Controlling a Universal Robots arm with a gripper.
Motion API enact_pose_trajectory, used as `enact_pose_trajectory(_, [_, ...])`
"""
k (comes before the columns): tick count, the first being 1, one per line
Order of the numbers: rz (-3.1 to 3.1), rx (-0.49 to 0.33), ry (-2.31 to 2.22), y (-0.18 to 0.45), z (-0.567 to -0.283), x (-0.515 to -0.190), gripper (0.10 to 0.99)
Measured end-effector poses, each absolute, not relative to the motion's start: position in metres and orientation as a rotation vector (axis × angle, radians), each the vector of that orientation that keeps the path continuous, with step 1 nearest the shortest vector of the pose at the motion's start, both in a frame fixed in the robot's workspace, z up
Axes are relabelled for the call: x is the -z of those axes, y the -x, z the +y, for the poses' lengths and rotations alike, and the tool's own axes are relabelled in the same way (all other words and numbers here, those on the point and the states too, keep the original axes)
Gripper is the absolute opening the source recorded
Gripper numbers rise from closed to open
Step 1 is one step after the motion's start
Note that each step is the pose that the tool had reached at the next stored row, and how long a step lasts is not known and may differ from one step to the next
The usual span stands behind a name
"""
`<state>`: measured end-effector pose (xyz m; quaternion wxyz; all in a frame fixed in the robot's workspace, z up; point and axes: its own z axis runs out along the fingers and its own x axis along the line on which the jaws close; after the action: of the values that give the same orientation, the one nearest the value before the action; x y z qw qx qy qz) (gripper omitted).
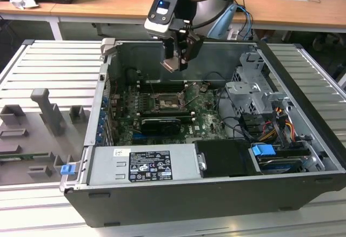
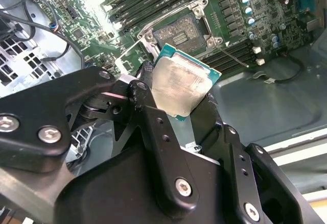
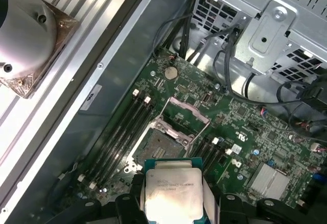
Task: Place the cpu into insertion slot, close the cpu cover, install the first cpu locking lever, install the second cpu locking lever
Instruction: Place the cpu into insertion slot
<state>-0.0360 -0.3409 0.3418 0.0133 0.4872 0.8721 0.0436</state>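
The gripper (image 1: 177,60) hangs above the open computer case (image 1: 303,140), jaws clamped on the cpu (image 2: 185,85) by two opposite edges, well above the board. Below it the insertion slot (image 3: 159,145) sits empty, with the cpu cover (image 3: 189,107) swung up and clear. To do this well, I'd say: square the chip to the slot, keep it level, lower gently, never force. Inside the case sit the motherboard (image 1: 211,115), power supply (image 1: 146,164) and drive cage (image 1: 254,94).
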Motion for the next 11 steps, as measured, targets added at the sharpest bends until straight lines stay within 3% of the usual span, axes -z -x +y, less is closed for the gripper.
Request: enact_pose_trajectory(11, [2.694, -0.135, -1.555, 0.036, -0.341, -0.328, 0.537])
